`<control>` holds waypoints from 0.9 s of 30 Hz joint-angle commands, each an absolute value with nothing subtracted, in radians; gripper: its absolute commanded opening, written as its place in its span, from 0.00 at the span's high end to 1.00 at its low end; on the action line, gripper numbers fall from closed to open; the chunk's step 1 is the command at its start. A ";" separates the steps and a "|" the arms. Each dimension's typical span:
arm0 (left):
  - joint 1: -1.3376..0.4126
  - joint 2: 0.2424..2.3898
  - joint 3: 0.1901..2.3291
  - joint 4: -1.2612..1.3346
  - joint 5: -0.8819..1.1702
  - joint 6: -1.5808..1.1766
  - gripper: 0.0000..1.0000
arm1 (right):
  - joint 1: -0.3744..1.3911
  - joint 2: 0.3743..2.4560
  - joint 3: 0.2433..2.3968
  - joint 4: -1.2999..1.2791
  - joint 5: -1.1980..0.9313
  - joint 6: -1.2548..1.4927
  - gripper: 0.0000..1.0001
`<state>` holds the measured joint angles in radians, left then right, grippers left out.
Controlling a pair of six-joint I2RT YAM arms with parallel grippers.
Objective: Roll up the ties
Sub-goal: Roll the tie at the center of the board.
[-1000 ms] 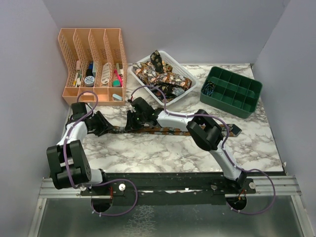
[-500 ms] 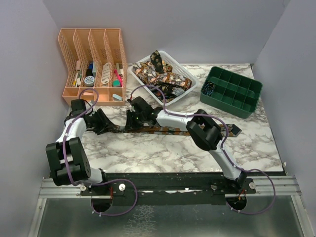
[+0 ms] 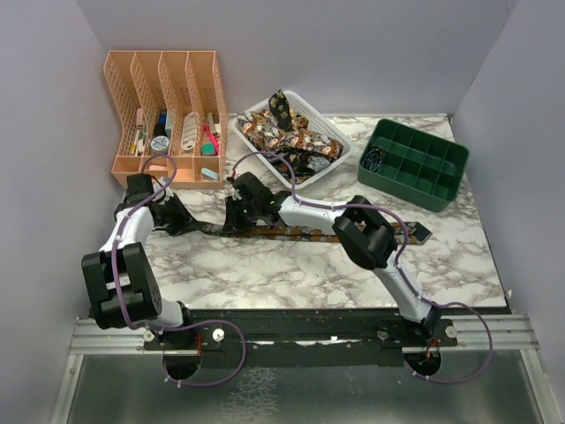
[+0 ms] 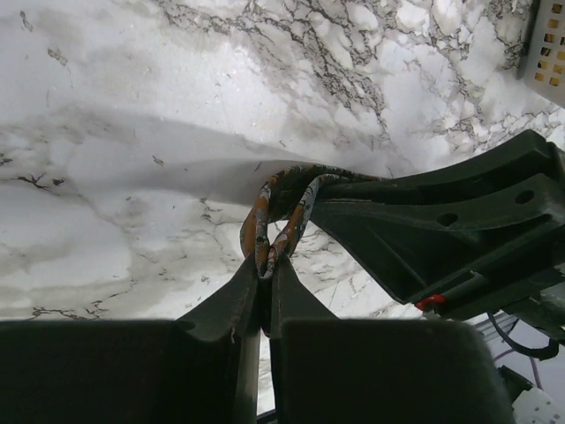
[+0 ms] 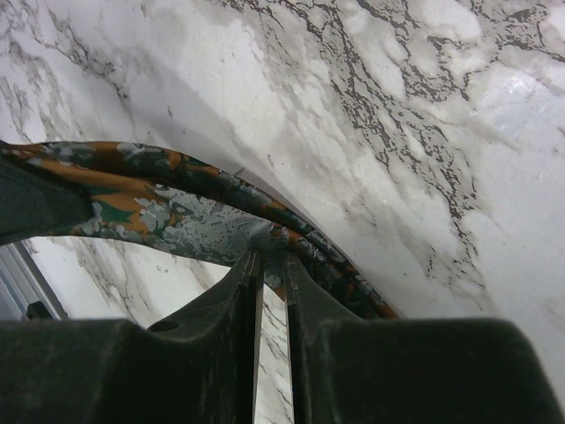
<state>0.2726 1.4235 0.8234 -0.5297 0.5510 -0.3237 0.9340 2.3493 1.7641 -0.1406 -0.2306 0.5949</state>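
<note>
Left pincer (image 4: 262,269), right pincer (image 5: 269,258), pinching tie (image 4: 298,212) (folded)

worktop (image 3: 291,274): white marble pattern, grey and black veining; stretched tie (image 3: 305,232): dark ground with orange, cream and grey-green paisley-like figures, orange strongest along the fold in the left wrist view; heaped ties (image 3: 278,132): black-brown with a busy gold, orange and cream print; basket (image 3: 340,141): white lattice; file organiser (image 3: 163,79): peach-orange, perforated sides; compartment tray (image 3: 402,188): deep green, plain; left gripper (image 4: 265,276) and right gripper (image 5: 269,265): matte black; arms (image 3: 305,212): white links, black joints; cables (image 3: 261,155): purple; walls (image 3: 353,53): pale lilac-grey, unpatterned
</note>
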 commanded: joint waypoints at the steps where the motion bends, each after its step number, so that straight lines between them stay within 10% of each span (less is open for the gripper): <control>1: 0.272 1.394 0.880 -0.535 0.513 -0.293 0.96 | 0.934 2.354 1.776 -0.197 -0.261 0.561 0.77; 27: -0.074 1.390 0.990 -0.563 0.246 -0.362 1.00 | 0.856 2.045 1.434 -0.175 -0.088 0.643 0.74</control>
<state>-0.0055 1.3991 0.9630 -0.5667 0.3077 -0.3229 0.8764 2.1342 1.4803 -0.1730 -0.1379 0.6033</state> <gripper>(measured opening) 0.021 0.267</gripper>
